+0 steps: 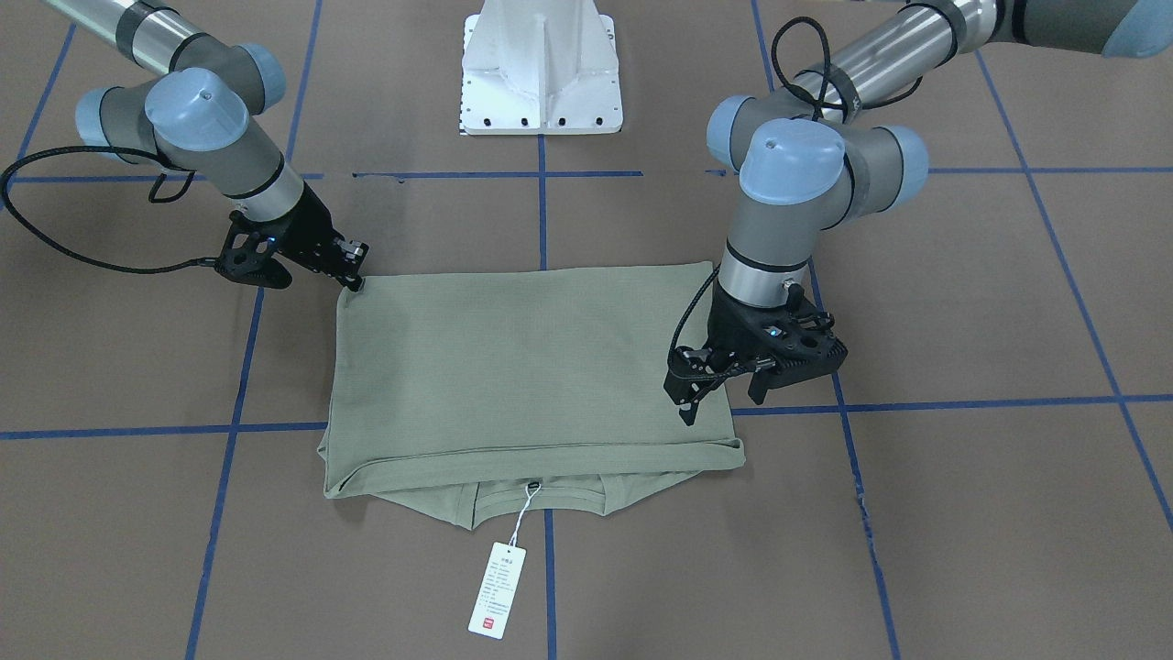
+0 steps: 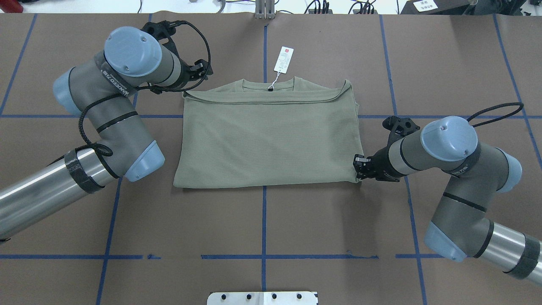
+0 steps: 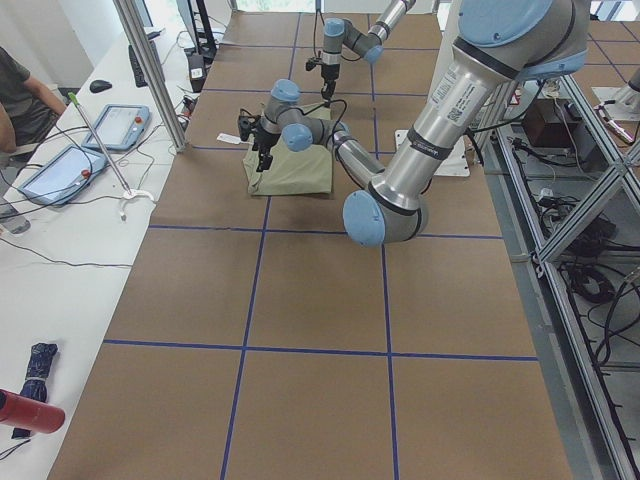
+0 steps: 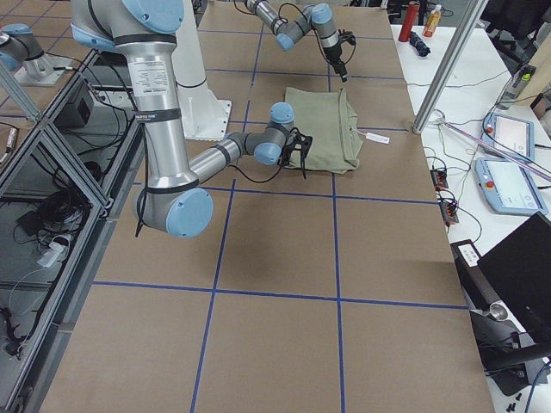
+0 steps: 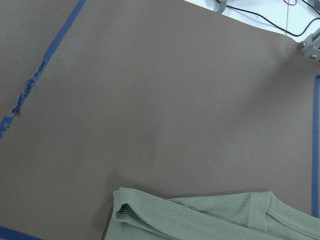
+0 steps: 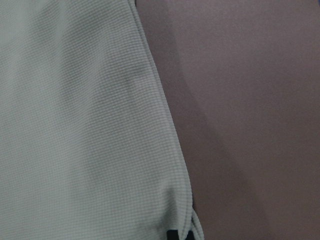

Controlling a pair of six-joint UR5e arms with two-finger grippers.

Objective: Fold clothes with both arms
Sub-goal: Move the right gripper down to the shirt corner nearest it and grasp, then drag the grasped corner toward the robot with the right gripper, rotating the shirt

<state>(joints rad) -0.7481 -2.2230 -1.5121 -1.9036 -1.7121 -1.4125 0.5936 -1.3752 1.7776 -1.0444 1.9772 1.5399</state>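
While the shirt (image 2: 266, 140) lies as a flat rectangle at the middle of the surface (image 2: 271, 228), with its collar (image 2: 268, 82) and hang tag (image 2: 284, 59) turned away from the robot, you seem to be about to drag and turn it with the right gripper alone.

Your right gripper (image 1: 356, 275) sits at the near right corner of the cloth, its tip touching the edge. Its jaws pinch the fabric. Your left gripper (image 1: 723, 406) hangs over the left edge near the collar end. Its jaws are spread with nothing between them.

For the next fold, I would bring the left one straight down and take every layer at that corner, not just the top one. The folded edge there looks thick and could slip. Confirm the right has a true hold before you raise either side. Lift both ends evenly and keep the cloth taut between them, so the rectangle does not skew. Watch that the tag's string is not dragged under the fold.

No bin, box or basket shows in any view, so nothing sits inside anything.
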